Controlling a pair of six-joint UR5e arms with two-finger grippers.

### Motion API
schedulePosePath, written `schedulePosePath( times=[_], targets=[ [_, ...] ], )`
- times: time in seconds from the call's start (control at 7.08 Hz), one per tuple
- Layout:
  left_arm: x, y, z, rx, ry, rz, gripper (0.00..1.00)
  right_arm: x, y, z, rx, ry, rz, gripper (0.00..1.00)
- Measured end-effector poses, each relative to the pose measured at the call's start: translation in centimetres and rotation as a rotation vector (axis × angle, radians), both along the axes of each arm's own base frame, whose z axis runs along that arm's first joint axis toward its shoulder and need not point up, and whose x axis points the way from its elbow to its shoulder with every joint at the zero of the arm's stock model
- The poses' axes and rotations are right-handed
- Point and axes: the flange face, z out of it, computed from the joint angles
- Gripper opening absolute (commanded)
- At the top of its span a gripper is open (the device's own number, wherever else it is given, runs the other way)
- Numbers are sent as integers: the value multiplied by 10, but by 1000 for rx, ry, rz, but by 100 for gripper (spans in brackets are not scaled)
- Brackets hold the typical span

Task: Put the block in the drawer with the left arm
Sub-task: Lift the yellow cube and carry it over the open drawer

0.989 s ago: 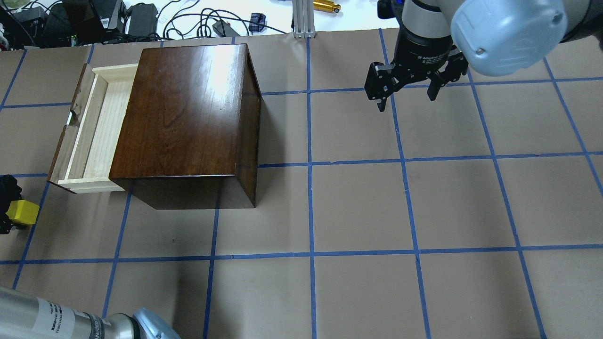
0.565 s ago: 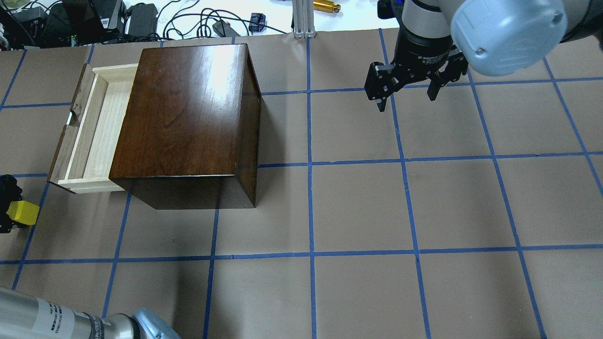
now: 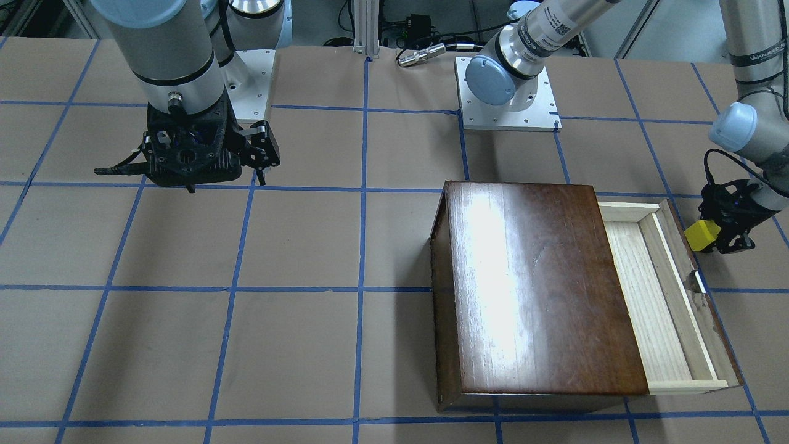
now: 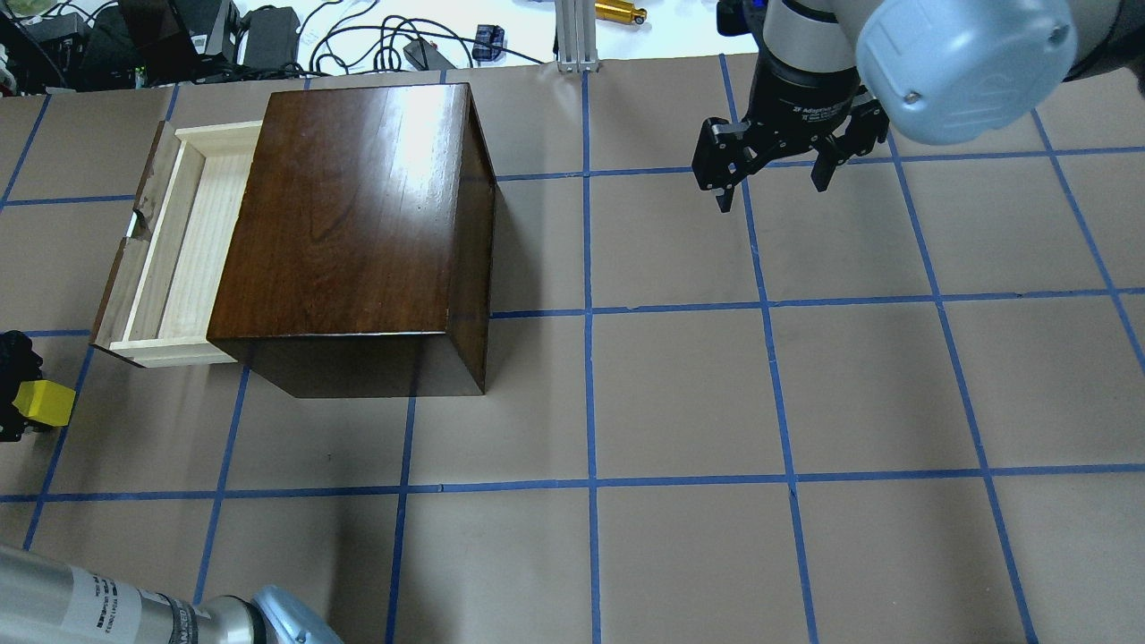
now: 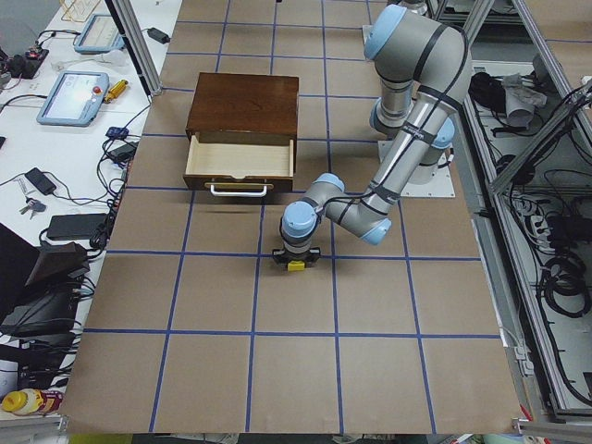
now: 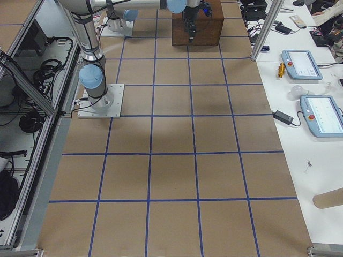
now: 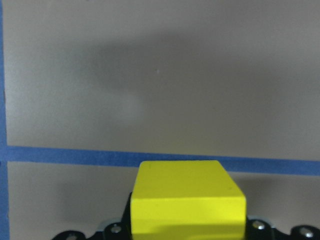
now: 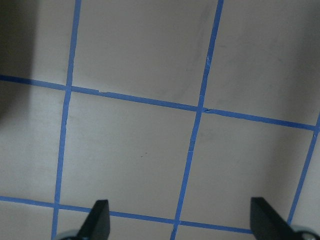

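Observation:
The small yellow block point(image 4: 40, 402) sits between the fingers of my left gripper point(image 4: 13, 385), which is shut on it at the overhead view's left edge. The block also shows in the front-facing view point(image 3: 703, 235), the left side view point(image 5: 295, 266) and the left wrist view point(image 7: 187, 202), over bare table paper. The pale-wood drawer point(image 4: 179, 241) stands pulled open from the dark-brown box point(image 4: 349, 215) and is empty. The block is outside the drawer, beyond its dark front point(image 3: 693, 265). My right gripper point(image 4: 774, 192) is open and empty, far from the box.
Blue tape lines grid the brown table paper point(image 4: 680, 394). Cables, power bricks and an aluminium post point(image 4: 572, 36) lie along the far edge. The left arm's elbow point(image 4: 286, 622) juts in at the near left. Tablets and operator gear point(image 5: 74, 92) sit beside the table.
My left gripper with the yellow block has shifted very slightly near the overhead view's left edge. The drawer, the box and my right arm have not moved.

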Motion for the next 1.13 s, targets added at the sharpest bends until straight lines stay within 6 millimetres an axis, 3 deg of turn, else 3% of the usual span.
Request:
schedulePosePath(
  times=[0.28, 0.42, 0.56, 0.85, 1.13],
  targets=[
    [5, -4, 12, -21, -14, 13, 0, 0, 0, 0, 0, 0, 0, 100],
    [11, -12, 31, -49, -25, 29, 0, 0, 0, 0, 0, 0, 1, 100],
    [18, -22, 59, -65, -23, 41, 0, 0, 0, 0, 0, 0, 1, 100],
    [19, -52, 135, -67, -7, 31, 0, 0, 0, 0, 0, 0, 0, 100],
    [-24, -89, 209, -66, -2, -2, 0, 0, 0, 0, 0, 0, 0, 100]
  ],
)
